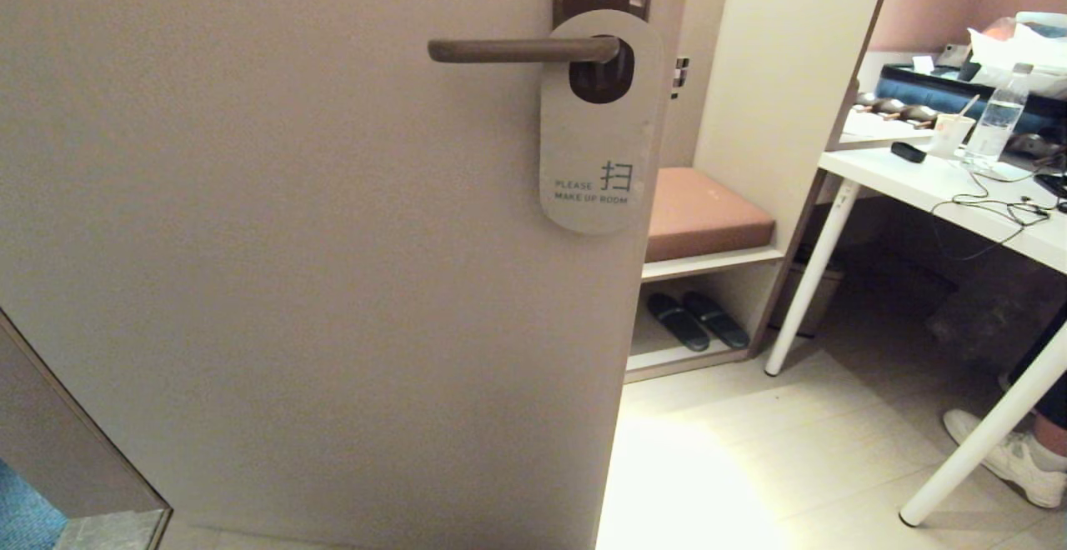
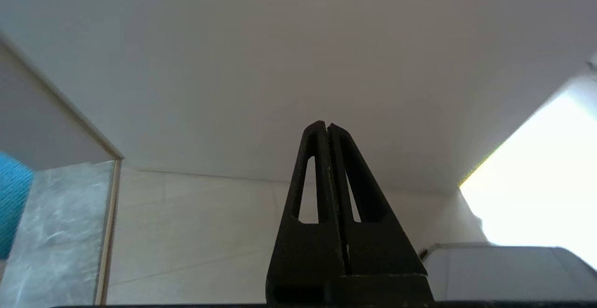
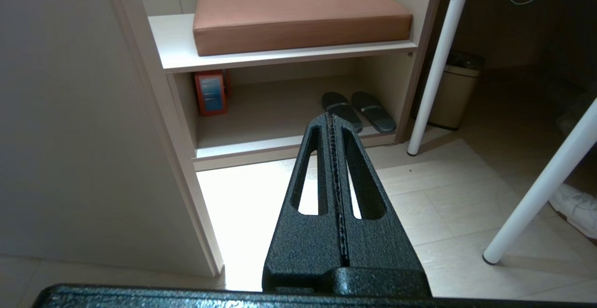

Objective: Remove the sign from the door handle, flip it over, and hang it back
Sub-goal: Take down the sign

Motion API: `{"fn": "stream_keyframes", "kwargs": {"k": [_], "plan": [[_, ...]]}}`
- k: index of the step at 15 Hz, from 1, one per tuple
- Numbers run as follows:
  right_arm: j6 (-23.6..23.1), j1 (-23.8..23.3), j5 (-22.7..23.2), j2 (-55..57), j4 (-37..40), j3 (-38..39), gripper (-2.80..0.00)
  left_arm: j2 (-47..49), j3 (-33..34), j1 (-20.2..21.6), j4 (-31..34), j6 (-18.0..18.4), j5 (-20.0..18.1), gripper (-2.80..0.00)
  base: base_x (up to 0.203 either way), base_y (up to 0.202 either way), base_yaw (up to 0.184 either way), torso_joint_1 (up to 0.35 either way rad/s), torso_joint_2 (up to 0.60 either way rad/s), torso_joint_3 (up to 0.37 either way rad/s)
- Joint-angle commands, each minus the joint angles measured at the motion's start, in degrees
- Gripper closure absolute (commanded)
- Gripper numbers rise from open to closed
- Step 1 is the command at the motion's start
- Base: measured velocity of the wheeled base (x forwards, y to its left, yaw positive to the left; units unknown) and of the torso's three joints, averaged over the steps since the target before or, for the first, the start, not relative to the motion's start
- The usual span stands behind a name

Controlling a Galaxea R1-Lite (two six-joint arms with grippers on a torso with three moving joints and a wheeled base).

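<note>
On the door handle (image 1: 521, 50) the sign (image 1: 598, 129) is hung, off-white side outward. It is judged light, thin and stiff; its free lower edge is best pinched. Left gripper (image 2: 326, 125) and right gripper (image 3: 330, 116) are closed, empty, low.

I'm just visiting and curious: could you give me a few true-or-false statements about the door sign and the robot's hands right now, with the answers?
1. The sign hangs on the door handle. True.
2. The sign shows "PLEASE DO NOT DISTURB". False: it reads "PLEASE MAKE UP ROOM".
3. The left hand is shut and holds nothing. True.
4. The right hand grips the sign. False: it is shut on nothing, low down, pointing towards the slippers.
5. The slippers lie on the cushion. False: they lie on the shelf below it.
</note>
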Motion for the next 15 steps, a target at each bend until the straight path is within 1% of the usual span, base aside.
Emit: {"fn": "stream_keyframes", "kwargs": {"k": [1,2,5,6,15], "plan": [[0.0,0.0,0.0,0.0,0.0,0.0,0.00,-7.9,0.0,-0.8,1.0,-1.4,1.0,0.00,0.000,0.000,0.000,0.000,0.00,0.000],[0.0,0.0,0.0,0.0,0.0,0.0,0.00,-10.4,0.0,-1.1,1.1,-2.2,1.2,0.00,0.000,0.000,0.000,0.000,0.00,0.000],[0.0,0.0,0.0,0.0,0.0,0.0,0.00,-16.6,0.1,-1.4,1.1,-2.8,1.3,0.00,0.000,0.000,0.000,0.000,0.00,0.000],[0.0,0.1,0.0,0.0,0.0,0.0,0.00,-17.0,0.3,-1.5,-0.1,-3.0,1.4,0.00,0.000,0.000,0.000,0.000,0.00,0.000],[0.0,0.1,0.0,0.0,0.0,0.0,0.00,-17.0,0.4,-1.5,-0.2,-3.0,1.4,0.00,0.000,0.000,0.000,0.000,0.00,0.000]]}}
